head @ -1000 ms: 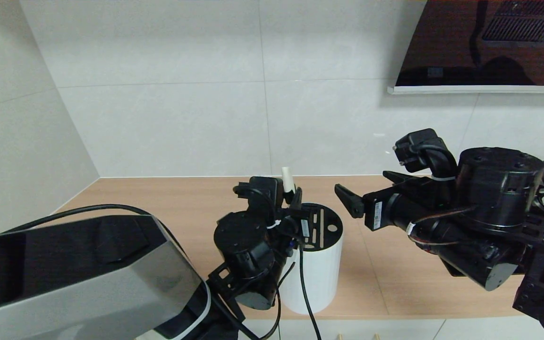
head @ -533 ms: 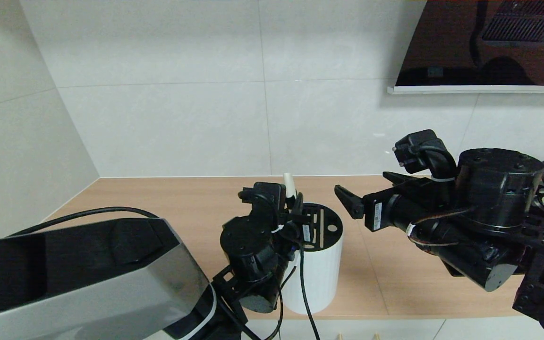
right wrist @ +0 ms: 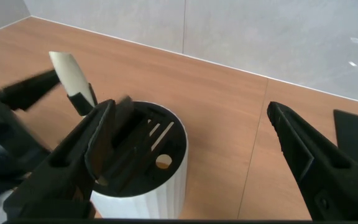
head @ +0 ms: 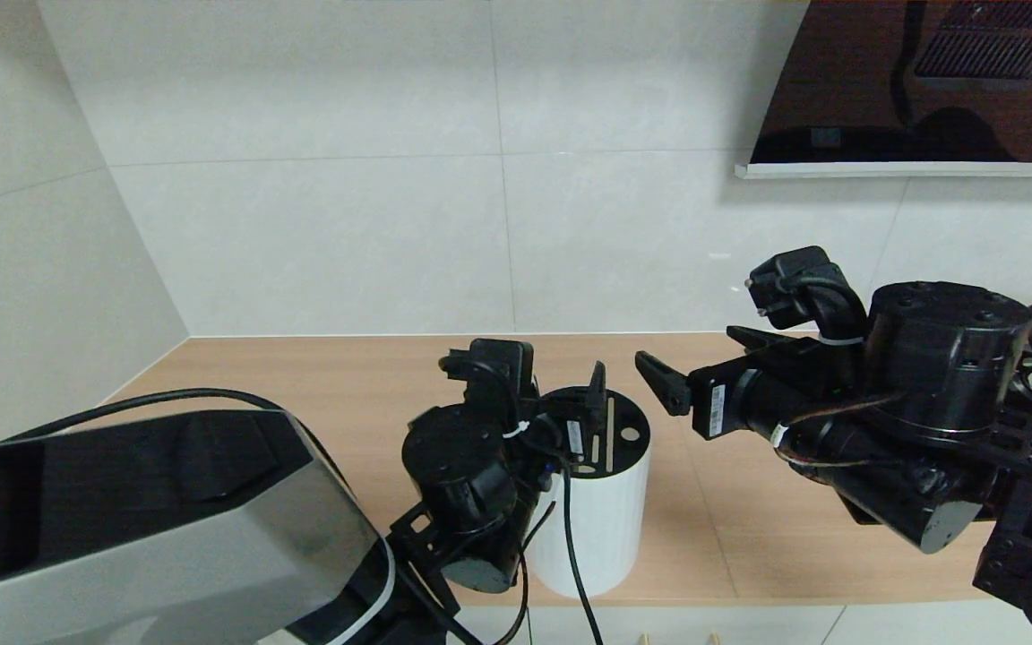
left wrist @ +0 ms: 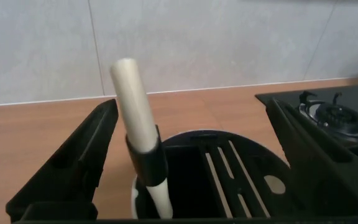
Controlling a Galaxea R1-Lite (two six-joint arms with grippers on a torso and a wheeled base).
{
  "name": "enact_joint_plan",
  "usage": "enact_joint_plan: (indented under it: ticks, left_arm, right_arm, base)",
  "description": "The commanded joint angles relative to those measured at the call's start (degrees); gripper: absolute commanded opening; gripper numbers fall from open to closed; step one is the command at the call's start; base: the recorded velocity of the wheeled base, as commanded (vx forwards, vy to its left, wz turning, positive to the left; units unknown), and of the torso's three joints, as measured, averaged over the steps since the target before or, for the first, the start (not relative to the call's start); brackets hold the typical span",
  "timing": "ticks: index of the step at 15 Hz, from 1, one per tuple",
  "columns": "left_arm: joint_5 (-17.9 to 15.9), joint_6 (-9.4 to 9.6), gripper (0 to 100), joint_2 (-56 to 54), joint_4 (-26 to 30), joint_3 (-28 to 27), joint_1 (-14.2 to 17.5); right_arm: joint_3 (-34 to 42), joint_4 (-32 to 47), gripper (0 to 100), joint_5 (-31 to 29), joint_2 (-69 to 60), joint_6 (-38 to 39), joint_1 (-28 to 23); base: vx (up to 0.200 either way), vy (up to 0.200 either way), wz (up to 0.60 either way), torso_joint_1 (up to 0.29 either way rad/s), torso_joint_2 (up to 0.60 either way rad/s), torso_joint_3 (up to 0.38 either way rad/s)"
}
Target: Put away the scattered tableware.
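Cream-handled utensil with black collar [left wrist: 132, 106] is seated in white cylindrical holder with black slotted lid [head: 601, 511], near its 9 o'clock rim. Left gripper [left wrist: 191, 109] is spread wide around it, gripping nothing, seemingly since it's lodged. Right gripper [head: 684, 348], spread and empty, is parked clear at holder's 2 o'clock.

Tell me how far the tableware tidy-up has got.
Done: the cream-handled utensil stands tilted in the white slotted holder. In hand: nothing gripped; the left end effector sits open either side of that handle, the right end effector open and empty beside the holder. Left: backing the left arm away; further loose tableware cannot be judged from here.
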Motion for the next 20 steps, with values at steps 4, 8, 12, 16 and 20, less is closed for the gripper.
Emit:
enact_joint_plan:
  ticks: [4,8,12,16,20]
  left_arm:
    - [-1.73,5.26,100,-17.34,1.28,12.36,1.69]
    - [-4.37,5.26,100,-31.84,8.40,17.63,6.17]
    - [-3.49,7.01,100,-41.95,8.40,24.05,14.17]
    - [-3.40,7.89,100,-60.40,12.10,35.56,19.53]
    - [-3.49,11.14,100,-88.62,39.08,34.07,27.53]
  right_arm:
    - [0.42,-0.48,100,-0.03,-2.75,0.17,-1.87]
    - [0.51,-0.48,100,0.41,-8.63,0.17,-4.68]
    - [1.47,-0.39,100,2.52,-14.44,0.08,-7.14]
    - [8.86,-0.04,100,2.17,-28.06,-1.15,-7.32]
    - [14.31,4.88,100,3.49,-48.19,-1.77,-19.62]
  base:
    - [0.000,0.000,0.00,0.000,0.00,0.000]
    - [0.000,0.000,0.00,0.000,0.00,0.000]
    - [0.000,0.000,0.00,0.000,0.00,0.000]
    - [0.000,0.000,0.00,0.000,0.00,0.000]
    - [0.000,0.000,0.00,0.000,0.00,0.000]
